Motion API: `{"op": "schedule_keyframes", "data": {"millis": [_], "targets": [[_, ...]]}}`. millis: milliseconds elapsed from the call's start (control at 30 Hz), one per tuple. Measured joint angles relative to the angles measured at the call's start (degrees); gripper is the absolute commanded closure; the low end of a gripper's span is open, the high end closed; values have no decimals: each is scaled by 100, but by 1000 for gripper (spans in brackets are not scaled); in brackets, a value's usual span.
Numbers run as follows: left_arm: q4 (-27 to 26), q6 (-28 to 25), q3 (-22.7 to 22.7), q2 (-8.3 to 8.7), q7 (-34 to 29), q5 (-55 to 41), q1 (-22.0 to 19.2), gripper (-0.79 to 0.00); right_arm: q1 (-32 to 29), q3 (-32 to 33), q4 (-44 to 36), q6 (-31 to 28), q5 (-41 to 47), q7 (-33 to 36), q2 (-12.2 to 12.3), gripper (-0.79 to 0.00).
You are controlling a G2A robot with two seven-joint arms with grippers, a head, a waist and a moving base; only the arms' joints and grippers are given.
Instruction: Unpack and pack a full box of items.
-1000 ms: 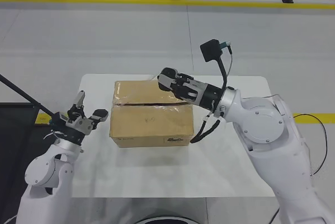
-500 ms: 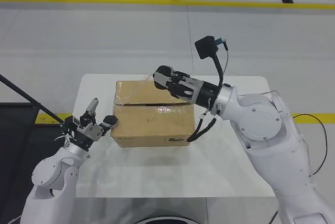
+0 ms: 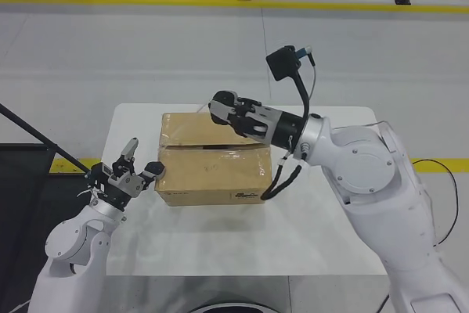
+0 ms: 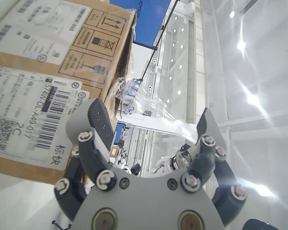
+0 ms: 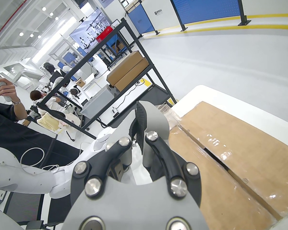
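Observation:
A brown cardboard box [image 3: 211, 163] stands in the middle of the white table [image 3: 320, 227], flaps down, its centre seam under clear tape [image 5: 213, 142]. My left gripper [image 3: 138, 160] is open beside the box's left end, one fingertip close to the labelled side wall [image 4: 50, 60]. A loose strip of clear tape [image 4: 156, 111] hangs off the box's upper corner between the open left gripper's [image 4: 153, 123] fingers. My right gripper [image 3: 217, 104] is shut above the far flap, near the box's back edge. Crumpled tape [image 5: 166, 112] lies right by the right gripper [image 5: 137, 118]; I cannot tell if it is pinched.
A thin black pole [image 3: 23, 125] slants in at the table's left, over a black mat [image 3: 15, 196]. Bare tabletop lies in front of the box and to its right. Metal shelving with boxes [image 5: 127, 70] stands beyond the table's edge.
My left gripper has moved in toward the box's left end and then held still. My right gripper has slid leftward and farther back over the box top.

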Motion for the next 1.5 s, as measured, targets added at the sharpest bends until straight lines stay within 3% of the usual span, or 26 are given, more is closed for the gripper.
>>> {"op": "schedule_keyframes", "data": {"millis": [533, 767, 1500], "targets": [[-251, 12, -192, 46, -32, -406, -26, -785, -93, 210, -101, 96, -58, 264, 42, 0], [-365, 161, -284, 76, 29, -566, -227, -785, -114, 343, -13, 195, -132, 500, 80, 0], [170, 337, 646, 97, 243, -173, -1111, -785, -326, 794, 384, 666, -369, 1420, 273, 0]]}}
